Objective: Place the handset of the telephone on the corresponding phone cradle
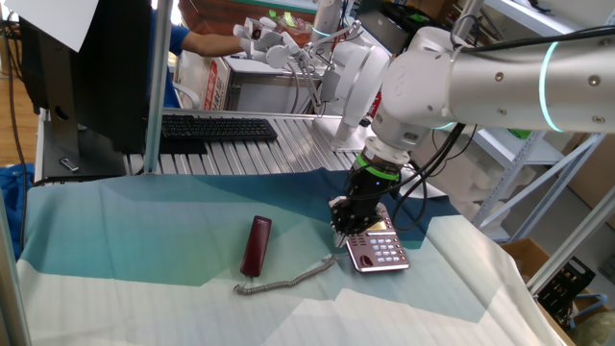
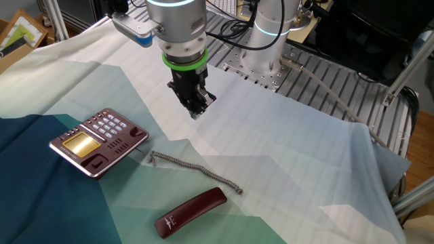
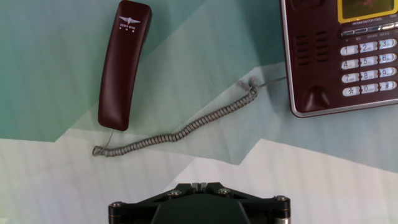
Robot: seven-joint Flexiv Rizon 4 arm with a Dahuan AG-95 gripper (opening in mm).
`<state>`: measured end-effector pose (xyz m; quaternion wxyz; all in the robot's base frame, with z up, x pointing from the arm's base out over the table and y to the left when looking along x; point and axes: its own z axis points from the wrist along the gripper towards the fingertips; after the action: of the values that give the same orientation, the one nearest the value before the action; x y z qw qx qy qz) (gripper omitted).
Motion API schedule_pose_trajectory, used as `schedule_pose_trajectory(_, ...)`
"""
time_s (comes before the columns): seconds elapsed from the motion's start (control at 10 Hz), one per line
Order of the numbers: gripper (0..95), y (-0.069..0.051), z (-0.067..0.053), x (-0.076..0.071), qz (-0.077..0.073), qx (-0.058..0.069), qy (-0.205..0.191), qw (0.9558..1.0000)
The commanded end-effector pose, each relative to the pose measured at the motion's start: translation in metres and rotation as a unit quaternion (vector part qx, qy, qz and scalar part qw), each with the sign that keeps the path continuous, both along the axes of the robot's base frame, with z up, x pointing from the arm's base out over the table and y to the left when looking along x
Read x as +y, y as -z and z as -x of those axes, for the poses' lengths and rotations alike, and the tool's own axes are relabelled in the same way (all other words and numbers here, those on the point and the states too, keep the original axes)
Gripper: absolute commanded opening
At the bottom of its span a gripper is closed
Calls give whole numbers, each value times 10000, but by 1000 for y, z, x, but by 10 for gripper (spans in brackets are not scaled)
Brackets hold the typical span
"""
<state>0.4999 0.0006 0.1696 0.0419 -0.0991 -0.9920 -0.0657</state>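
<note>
The dark red handset (image 1: 256,245) lies flat on the cloth, off the cradle; it also shows in the other fixed view (image 2: 191,212) and the hand view (image 3: 124,62). Its grey coiled cord (image 3: 180,132) runs to the maroon telephone (image 1: 380,250), which has silver keys and a yellow display (image 2: 98,140) (image 3: 342,56). My gripper (image 2: 196,107) hangs above the cloth between handset and telephone, apart from both. Its fingertips (image 3: 199,184) are together and hold nothing. In one fixed view the gripper (image 1: 341,229) stands by the telephone's left edge.
A black keyboard (image 1: 216,127) lies on the metal table at the back, next to a monitor (image 1: 86,67). The robot base (image 2: 268,41) stands behind the cloth. A cardboard box (image 1: 528,255) sits on the floor at the right.
</note>
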Motion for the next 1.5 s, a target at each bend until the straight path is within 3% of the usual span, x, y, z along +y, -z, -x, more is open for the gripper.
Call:
schedule_pose_trajectory(0.1, 0, 0, 0, 0, -6, 13, 6, 10000)
schedule_pose_trajectory(1.5, 0, -1, 1, 1, -5, 19, 13, 10000)
